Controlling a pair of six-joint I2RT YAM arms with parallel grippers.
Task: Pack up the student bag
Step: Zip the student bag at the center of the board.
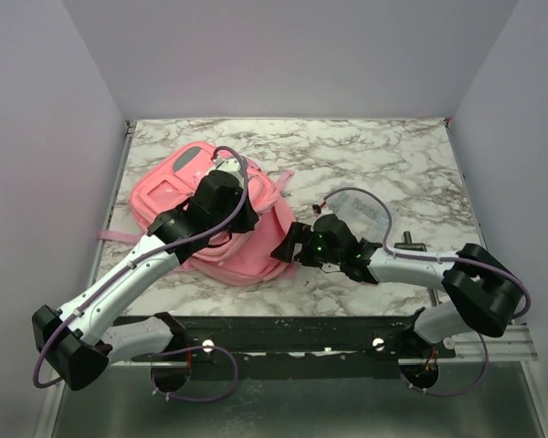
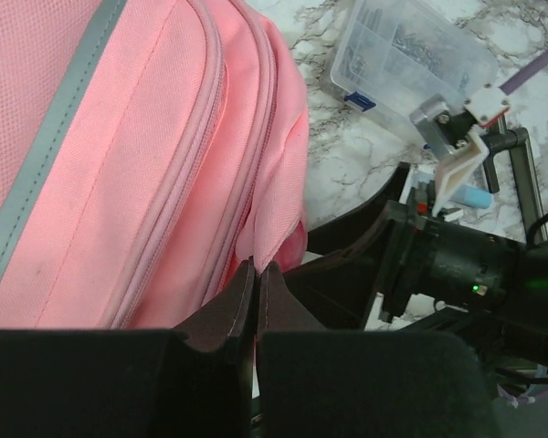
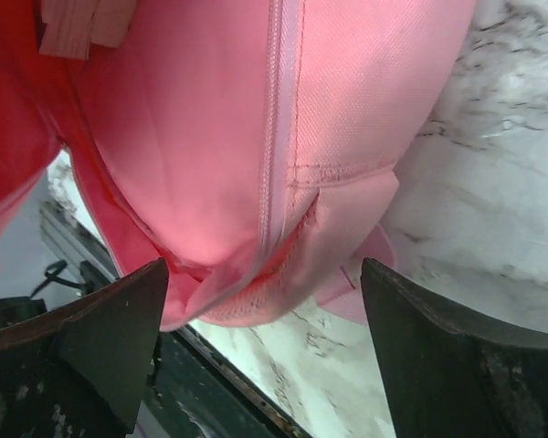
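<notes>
near edge: dark metal rail [image 1: 301,333] carrying both arm bases; white arm links, black joints, lilac cables looped alongside
table [image 1: 374,155]: flat slab, white marble pattern with grey veins, slight sheen
right gripper [image 3: 263,274]: jaws spread wide, matte black wedge fingers scuffed at the edges, near-right end of the student bag [image 1: 247,257] sits between them, not clamped, nothing held
student bag: lies flat on the left-centre of the table, soft and puffy, pink woven fabric with fine mesh texture, stitched seams, pink zip tracks, grey trim band on the front pocket, one strap tailing off the left table edge
left gripper [image 2: 256,266]: over the bag, fingers pressed together tip to tip right at the bag's side seam; can't tell if any fabric is nipped between them
right of the bag: clear hard plastic box [image 1: 367,215], rectangular, blue clip on its side; small black T-shaped part [image 1: 408,242] to its right
far: plain matte lilac-grey walls [image 1: 283,55] closing in three sides
</notes>
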